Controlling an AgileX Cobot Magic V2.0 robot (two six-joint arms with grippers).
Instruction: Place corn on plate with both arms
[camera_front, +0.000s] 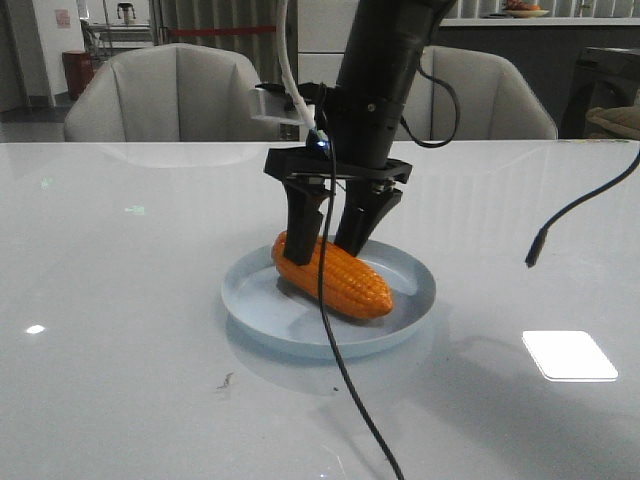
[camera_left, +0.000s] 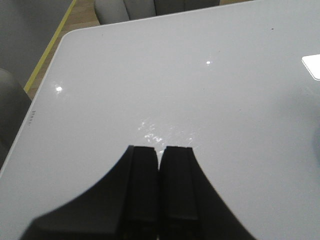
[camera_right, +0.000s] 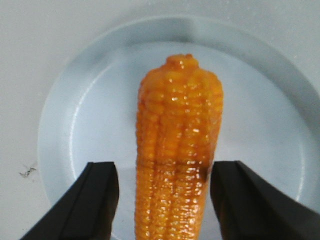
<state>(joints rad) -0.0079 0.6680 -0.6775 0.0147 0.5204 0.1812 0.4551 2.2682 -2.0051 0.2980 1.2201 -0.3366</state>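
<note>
One corn (camera_front: 335, 276) on one plate (camera_front: 410, 300), right hand (camera_front: 330, 240) spread astride it, left hand (camera_left: 160, 150) together.

The scene is taken by the front view from low over the near edge of the table (camera_front: 120, 300), facing forward across it toward the chairs (camera_front: 175, 92) at the far edge, with the plate (camera_front: 410, 300) seen at middle distance. The same plate (camera_right: 60, 125) and the corn (camera_right: 177, 150) are shared with the right wrist view, where they are looked down on from very close. Mostly bare tabletop (camera_left: 200, 100) out to one rounded corner is covered by the left wrist view, tilted down from somewhat higher.
</note>
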